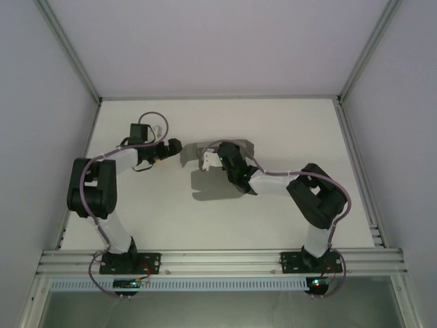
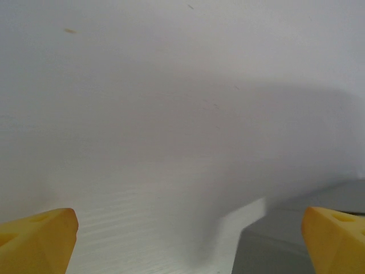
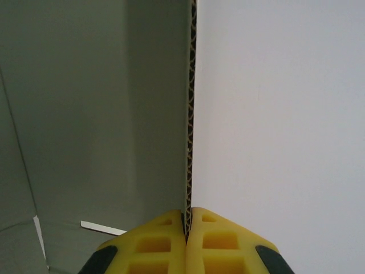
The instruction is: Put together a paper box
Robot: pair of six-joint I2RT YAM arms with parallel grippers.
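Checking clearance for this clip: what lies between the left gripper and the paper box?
Nothing but bare table; the top external view shows it between the left gripper and the paper box.

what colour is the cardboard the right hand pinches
Plain grey cardboard sheet; right wrist view shows it best.

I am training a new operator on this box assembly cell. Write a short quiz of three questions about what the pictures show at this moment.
1. True or false: the right gripper is shut on an edge of the paper box.
2. Choose one: the left gripper is A) open, B) shut on the paper box, C) shut and empty.
3. Fill in: seen from the top camera, the left gripper is on the ___ side of the paper box.

Key: 1 true; 2 A; 3 left.
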